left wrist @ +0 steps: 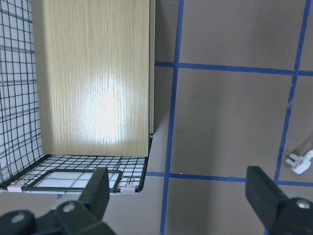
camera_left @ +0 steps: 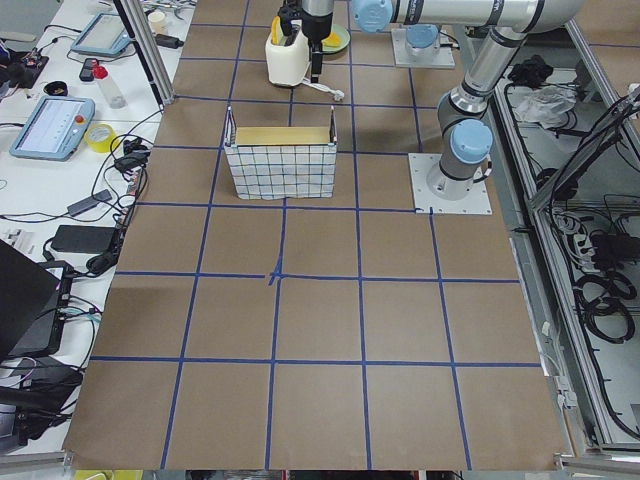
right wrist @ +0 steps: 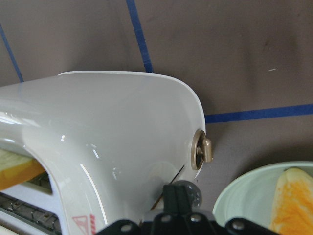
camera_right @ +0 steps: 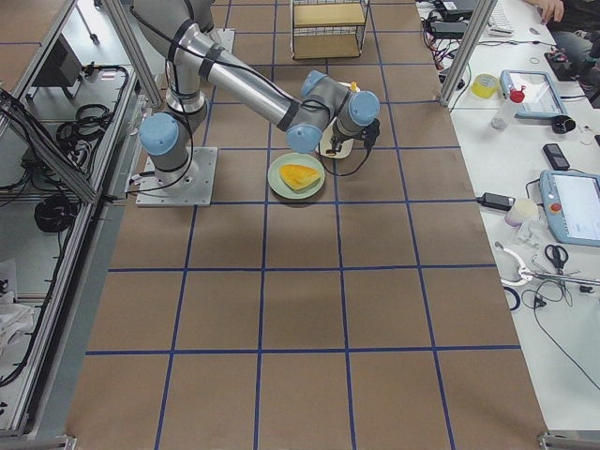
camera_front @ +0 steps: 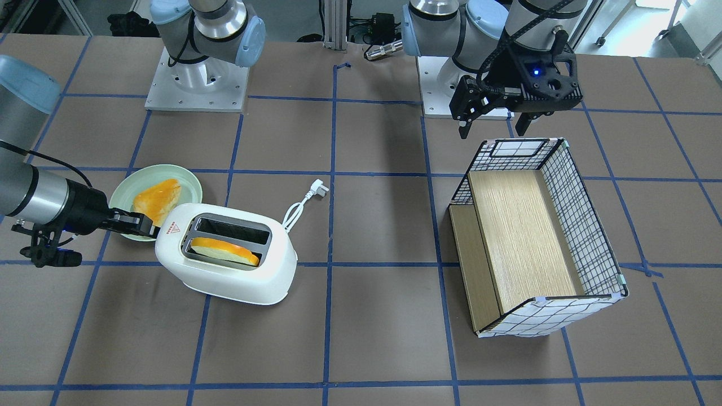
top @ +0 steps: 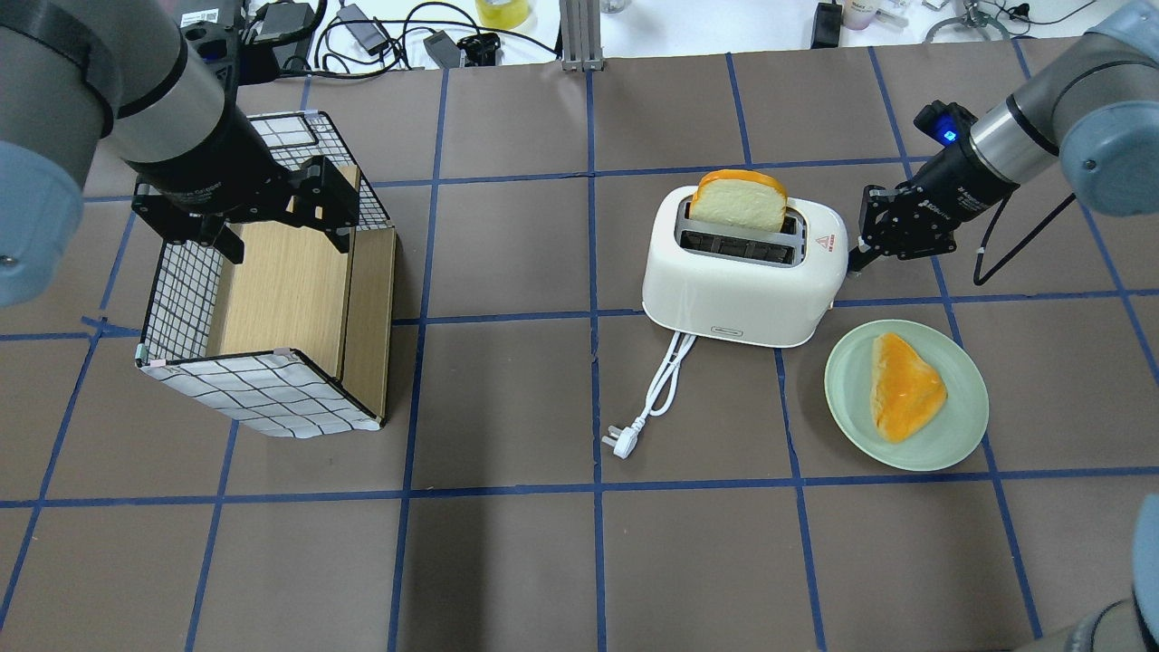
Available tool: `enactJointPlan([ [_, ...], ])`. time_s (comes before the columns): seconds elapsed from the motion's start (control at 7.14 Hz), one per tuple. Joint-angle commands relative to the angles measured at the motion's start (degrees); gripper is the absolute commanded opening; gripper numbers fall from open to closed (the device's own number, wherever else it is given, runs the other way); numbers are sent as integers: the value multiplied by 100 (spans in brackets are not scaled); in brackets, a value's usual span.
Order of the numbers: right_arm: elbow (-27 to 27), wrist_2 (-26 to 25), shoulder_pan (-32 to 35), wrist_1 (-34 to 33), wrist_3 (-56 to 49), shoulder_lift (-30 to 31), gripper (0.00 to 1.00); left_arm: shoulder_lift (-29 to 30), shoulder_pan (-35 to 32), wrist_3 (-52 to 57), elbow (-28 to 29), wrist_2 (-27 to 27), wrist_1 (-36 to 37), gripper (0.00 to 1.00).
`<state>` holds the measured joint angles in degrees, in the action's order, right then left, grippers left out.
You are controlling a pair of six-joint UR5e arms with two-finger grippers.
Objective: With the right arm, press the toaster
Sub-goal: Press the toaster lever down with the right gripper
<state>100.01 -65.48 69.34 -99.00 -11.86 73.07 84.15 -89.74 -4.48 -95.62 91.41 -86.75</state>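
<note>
One brown table (top: 498,570), blue tape grid (top: 598,561) | toaster (top: 742,281) atop | cluttered benches (camera_left: 60,170) beside

The rounded white plastic toaster (top: 742,290) has a grey slot rim, a small red triangle mark and a white cord (top: 665,380). The bread slice (top: 738,204) in it is pale with an orange crust. To its right, a round pale-green plate (top: 960,444) carries an orange-topped slice (top: 905,385). On the far left is a white wire basket (top: 263,398) with a black grid pattern and light wood-grain panels. Blue tape lines cross the brown table (top: 688,561), and the left claw (camera_front: 492,132) and right claw (top: 856,263) are black, each with a blue light.
</note>
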Motion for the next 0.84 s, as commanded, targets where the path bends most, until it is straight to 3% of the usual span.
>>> enactJointPlan([
  [0.0,1,9,0,-40,0,-82,0,5,0,0,0,0,0,100],
  [0.7,44,149,0,-171,-18,-275,0,-4,0,0,0,0,0,100],
])
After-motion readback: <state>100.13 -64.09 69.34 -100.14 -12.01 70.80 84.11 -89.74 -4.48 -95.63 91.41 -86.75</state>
